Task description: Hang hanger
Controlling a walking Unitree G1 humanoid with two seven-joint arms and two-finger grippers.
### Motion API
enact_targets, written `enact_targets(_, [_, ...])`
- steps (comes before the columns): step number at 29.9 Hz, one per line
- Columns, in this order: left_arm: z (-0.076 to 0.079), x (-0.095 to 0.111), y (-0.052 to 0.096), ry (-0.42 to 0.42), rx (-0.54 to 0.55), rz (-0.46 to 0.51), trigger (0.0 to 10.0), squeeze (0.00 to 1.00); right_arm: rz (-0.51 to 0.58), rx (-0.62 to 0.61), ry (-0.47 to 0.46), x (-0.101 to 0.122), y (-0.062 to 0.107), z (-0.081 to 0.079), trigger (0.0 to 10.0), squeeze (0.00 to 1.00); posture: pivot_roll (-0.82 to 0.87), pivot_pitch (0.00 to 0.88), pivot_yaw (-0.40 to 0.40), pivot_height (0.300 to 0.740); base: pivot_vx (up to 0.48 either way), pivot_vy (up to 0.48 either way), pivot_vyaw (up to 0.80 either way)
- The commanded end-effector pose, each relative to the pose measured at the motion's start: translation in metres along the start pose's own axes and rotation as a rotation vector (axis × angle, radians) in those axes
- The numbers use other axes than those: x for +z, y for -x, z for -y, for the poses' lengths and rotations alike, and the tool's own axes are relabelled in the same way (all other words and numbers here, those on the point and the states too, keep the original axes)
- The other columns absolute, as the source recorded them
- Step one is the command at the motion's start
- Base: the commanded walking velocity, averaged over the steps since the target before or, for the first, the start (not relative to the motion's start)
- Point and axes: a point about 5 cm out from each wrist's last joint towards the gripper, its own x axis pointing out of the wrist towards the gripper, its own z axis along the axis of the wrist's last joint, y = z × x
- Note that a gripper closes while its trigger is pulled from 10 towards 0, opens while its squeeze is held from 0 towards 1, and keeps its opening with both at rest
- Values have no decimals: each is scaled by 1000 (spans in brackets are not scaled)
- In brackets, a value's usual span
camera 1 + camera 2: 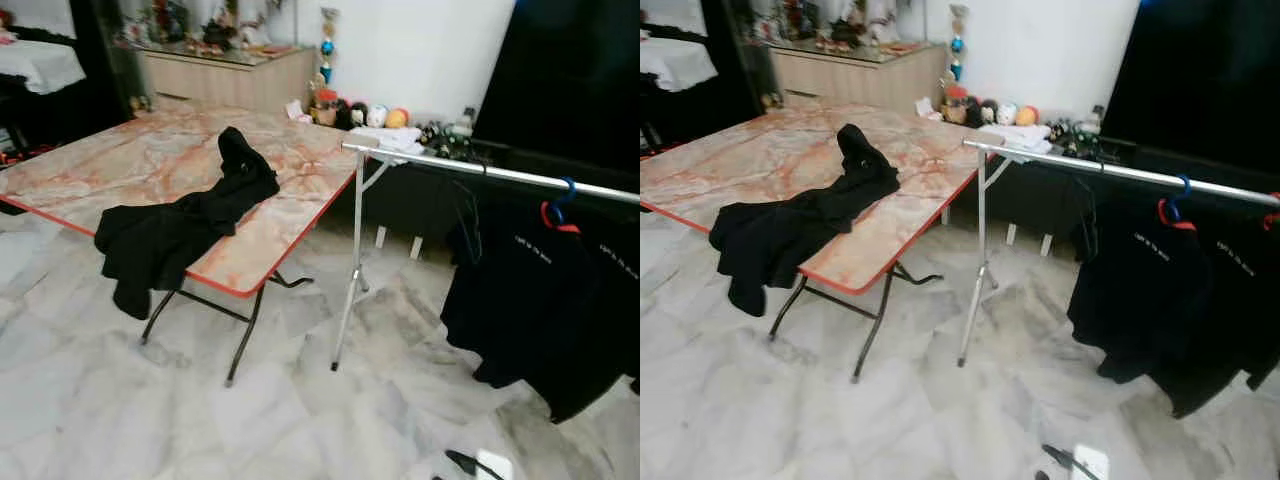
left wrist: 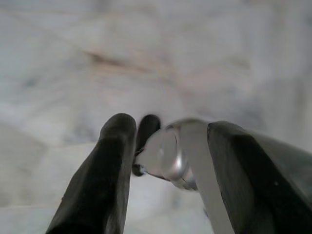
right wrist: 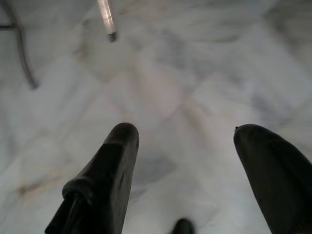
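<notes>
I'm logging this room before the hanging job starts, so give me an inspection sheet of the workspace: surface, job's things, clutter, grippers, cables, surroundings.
Surface: marble-patterned folding table with a red edge, on a pale marble floor.
Job's things: black garment lies on the table, draping over its near edge; metal clothes rail to the right carries black shirts on a blue hanger.
Clutter: small toys and balls by the far wall.
Grippers: left gripper and right gripper, fingers apart, point at the floor.
Cables: none seen on the floor.
Surroundings: wooden sideboard, white wall.
</notes>
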Motion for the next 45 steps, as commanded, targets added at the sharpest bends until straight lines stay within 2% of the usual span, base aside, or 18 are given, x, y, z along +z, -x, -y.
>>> enact_targets(1, [-4,13,-2,-22,14,34,10000,0,-6,6,0,1,-1,-2,10000,0,216,0,-63,740,454,0,-763])
enact_targets(4, [-3,14,-3,-23,13,38,10000,0,-8,8,6,1,-1,-2,10000,0,223,0,-67,740,451,0,-715])
enact_targets(21, [-10,18,-2,-26,24,49,10000,0,2,15,25,2,-1,-2,10000,0,221,0,-76,740,455,0,0])
enact_targets(26, [-11,17,-2,-29,23,45,10000,0,12,53,53,3,-1,-4,10000,0,212,0,-70,740,455,0,0])
enact_targets(28, [-11,17,-2,-30,21,44,10000,0,15,57,75,4,-1,-4,10000,0,210,0,-69,740,456,0,713])
enact_targets(32, [-11,16,-2,-42,16,40,10000,0,4,68,43,2,0,-5,10000,0,210,0,-66,740,454,0,800])
enact_targets(35, [-13,16,-1,-57,19,40,10000,0,8,114,80,2,0,-8,10000,0,207,0,-63,740,418,0,800])
enact_targets(41, [-15,14,0,-76,21,33,10000,0,29,41,31,0,0,-4,10000,0,192,0,-57,740,0,0,0])
enact_targets(45, [-15,11,1,-83,14,23,10000,0,47,38,16,0,1,-3,10000,0,177,0,-55,740,0,0,0])
